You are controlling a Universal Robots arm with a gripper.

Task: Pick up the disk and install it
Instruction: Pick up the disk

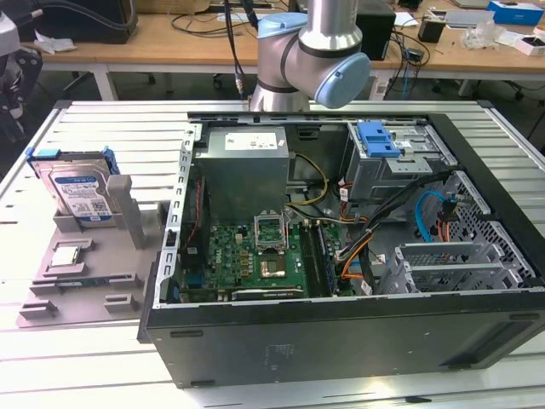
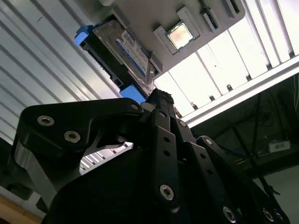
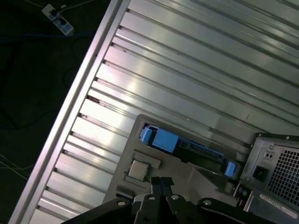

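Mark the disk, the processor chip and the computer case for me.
the disk [image 1: 83,192], exterior view, on its printed label.
the processor chip [image 2: 180,35], second wrist view, on its silver top.
the computer case [image 1: 341,336], exterior view, on its black outer wall.

You're probably looking at a robotics lab: in the exterior view a ribbed silver aluminium worktable [image 1: 85,375] spans the lower frame, and long pale wooden benches [image 1: 170,43] strewn with black cables [image 1: 207,23] cross the top.
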